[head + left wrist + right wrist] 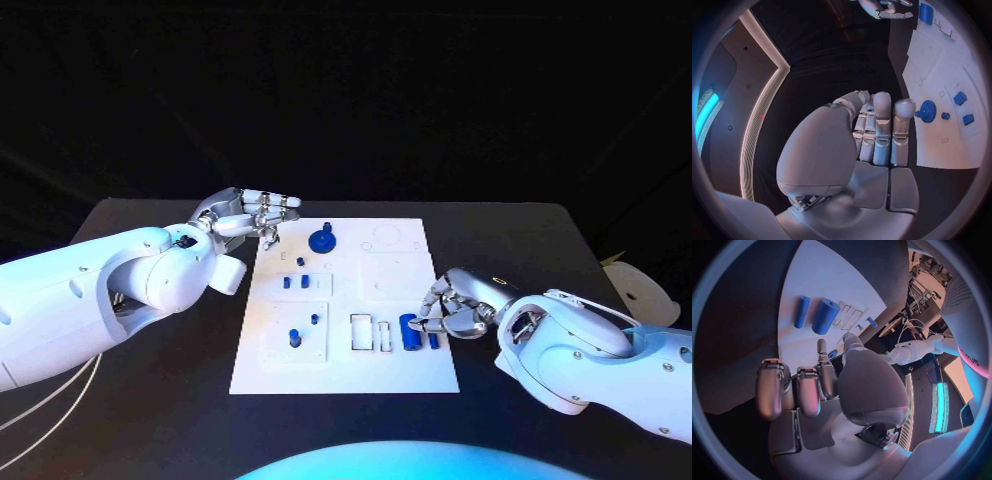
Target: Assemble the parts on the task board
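Black table (555, 245), matte, runs from the far edge down toward me on both sides. Backdrop (346, 90) behind it is plain black, and I can make out no detail in it. Thin white cables (51, 400) arc across the near-left corner; I can't tell whether they rest on the surface or hang above it. A pale rounded object (645, 290) sits at the table's right edge, partly cut off. I can't identify it.
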### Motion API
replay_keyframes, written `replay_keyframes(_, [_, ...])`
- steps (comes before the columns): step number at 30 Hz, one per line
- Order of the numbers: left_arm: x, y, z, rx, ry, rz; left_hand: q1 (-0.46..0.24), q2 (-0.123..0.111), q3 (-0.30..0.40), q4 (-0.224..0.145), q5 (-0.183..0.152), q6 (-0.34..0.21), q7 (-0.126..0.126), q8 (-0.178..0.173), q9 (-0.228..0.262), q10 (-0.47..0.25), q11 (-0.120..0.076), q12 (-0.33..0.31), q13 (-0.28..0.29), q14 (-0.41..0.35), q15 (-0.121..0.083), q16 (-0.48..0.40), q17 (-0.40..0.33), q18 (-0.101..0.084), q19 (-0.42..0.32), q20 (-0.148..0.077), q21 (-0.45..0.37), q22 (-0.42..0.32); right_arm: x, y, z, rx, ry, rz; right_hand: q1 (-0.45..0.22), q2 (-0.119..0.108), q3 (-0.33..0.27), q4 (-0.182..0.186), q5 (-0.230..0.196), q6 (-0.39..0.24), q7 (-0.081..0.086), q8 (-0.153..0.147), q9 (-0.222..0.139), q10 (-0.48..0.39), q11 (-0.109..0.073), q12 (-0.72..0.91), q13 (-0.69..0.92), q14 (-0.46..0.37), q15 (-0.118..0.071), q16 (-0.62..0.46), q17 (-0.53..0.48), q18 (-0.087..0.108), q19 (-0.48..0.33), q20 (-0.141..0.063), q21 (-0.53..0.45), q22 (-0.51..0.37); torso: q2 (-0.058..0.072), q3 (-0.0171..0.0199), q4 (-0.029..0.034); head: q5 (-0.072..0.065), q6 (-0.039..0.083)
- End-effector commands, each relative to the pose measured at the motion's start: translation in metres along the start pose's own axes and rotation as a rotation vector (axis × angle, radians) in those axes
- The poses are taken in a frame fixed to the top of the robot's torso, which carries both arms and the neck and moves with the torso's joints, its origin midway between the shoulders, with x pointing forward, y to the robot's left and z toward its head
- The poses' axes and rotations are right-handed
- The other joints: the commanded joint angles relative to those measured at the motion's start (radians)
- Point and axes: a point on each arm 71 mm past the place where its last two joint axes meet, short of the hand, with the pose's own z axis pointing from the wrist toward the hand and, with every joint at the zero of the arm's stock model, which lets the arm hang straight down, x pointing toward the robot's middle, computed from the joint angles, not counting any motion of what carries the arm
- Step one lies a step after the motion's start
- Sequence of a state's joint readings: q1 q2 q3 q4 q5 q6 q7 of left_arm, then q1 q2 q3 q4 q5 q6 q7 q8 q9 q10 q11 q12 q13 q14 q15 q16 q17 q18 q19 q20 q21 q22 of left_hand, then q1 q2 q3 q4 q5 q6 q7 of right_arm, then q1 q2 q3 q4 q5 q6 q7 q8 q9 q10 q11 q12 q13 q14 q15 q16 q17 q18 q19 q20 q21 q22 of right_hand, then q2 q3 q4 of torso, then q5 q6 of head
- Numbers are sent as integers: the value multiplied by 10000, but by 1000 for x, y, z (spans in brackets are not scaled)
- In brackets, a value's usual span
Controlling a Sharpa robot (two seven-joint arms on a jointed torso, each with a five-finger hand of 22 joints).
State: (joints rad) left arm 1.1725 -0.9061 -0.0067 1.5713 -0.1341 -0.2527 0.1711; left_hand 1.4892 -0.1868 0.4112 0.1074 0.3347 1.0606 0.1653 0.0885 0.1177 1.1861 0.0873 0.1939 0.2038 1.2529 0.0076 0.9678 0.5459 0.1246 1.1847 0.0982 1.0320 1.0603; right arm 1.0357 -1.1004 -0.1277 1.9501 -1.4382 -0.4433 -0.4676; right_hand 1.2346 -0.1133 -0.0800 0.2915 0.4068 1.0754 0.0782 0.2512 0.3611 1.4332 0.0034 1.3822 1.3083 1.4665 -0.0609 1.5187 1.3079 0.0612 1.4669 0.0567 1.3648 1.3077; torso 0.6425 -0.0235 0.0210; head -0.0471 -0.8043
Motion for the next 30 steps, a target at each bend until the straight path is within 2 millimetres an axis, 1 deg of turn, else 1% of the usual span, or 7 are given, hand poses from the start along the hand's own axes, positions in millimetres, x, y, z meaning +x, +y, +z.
replay_keyframes(1, [2, -1, 0, 73, 169, -45, -44, 71, -39, -45, -12, -21, 50, 35, -9, -56, 24, 52, 9, -66, 18, -41, -9, 176, -2, 22, -61, -8, 4, -1, 1, 291, 34, -545, -50, 81, -82, 2, 49, -35, -10, 69, 28, 55, -9, 43, 433, 814, -4, 54, 1470, -204, 298, -76, 56, 2029, 9, -8, -13, 12, -12])
replay_keyframes(3, [2, -1, 0, 67, 168, -45, -44, 71, -39, -45, -12, -21, 50, 35, -9, -56, 24, 52, 9, -66, 18, -41, -9, 176, -2, 22, -61, -8, 7, -1, 3, 320, 97, -605, -86, 102, -128, 4, 74, -23, -18, 88, 65, 60, -15, 48, 446, 813, -9, 55, 1472, -204, 300, -78, 58, 2033, 12, -6, -25, 19, -10])
replay_keyframes(6, [2, -1, 0, 61, 178, -46, -44, 71, -39, -45, -12, -21, 50, 35, -9, -56, 24, 52, 9, -66, 18, -41, -9, 176, -2, 22, -61, -8, 10, -2, 4, 381, 190, -681, -133, 130, -183, 7, 91, -10, -29, 110, 110, 66, -24, 53, 462, 814, -14, 59, 1479, -206, 303, -82, 63, 2038, 11, -8, -10, 20, -38])
replay_keyframes(11, [1, -1, -1, 51, 177, -46, -53, 73, -43, -42, -12, -22, 51, 37, -10, -58, 25, 56, 10, -66, 19, -39, -9, 176, -1, 22, -63, -9, 15, -3, 6, 499, 358, -841, -227, 171, -270, 14, 108, 3, -44, 140, 175, 68, -36, 50, 474, 814, -24, 59, 1479, -206, 304, -89, 61, 2043, 16, -5, -14, 32, -54])
replay_keyframes(18, [1, 0, -2, 41, 178, -46, -58, 74, -46, -40, -13, -22, 52, 38, -11, -60, 25, 59, 11, -65, 19, -38, -10, 176, 0, 22, -64, -10, 22, -4, 8, 600, 616, -959, -348, 202, -375, 18, 101, 0, -56, 162, 244, 68, -46, 44, 487, 809, -32, 53, 1462, -203, 299, -96, 44, 2044, 9, -15, -20, 44, -92])
replay_keyframes(22, [1, 0, -2, 34, 188, -47, -75, 75, -55, -32, -13, -24, 53, 40, -13, -66, 27, 64, 12, -66, 21, -39, -16, 176, 0, 24, -71, -14, 27, -3, 10, 637, 701, -971, -375, 210, -399, 19, 98, -4, -57, 166, 260, 67, -47, 41, 488, 807, -34, 50, 1456, -203, 298, -98, 41, 2044, 13, -11, -21, 55, -113])
replay_keyframes(30, [1, 0, -2, 14, 204, -49, -75, 75, -55, -32, -13, -24, 53, 40, -13, -66, 27, 64, 12, -66, 21, -39, -16, 176, 0, 24, -71, -14, 36, 0, 16, 651, 810, -903, -502, 251, -490, 25, 55, -20, -62, 179, 323, 70, -52, 38, 503, 806, -39, 50, 1455, -200, 294, -103, 23, 2045, 22, -18, -13, 55, -142])
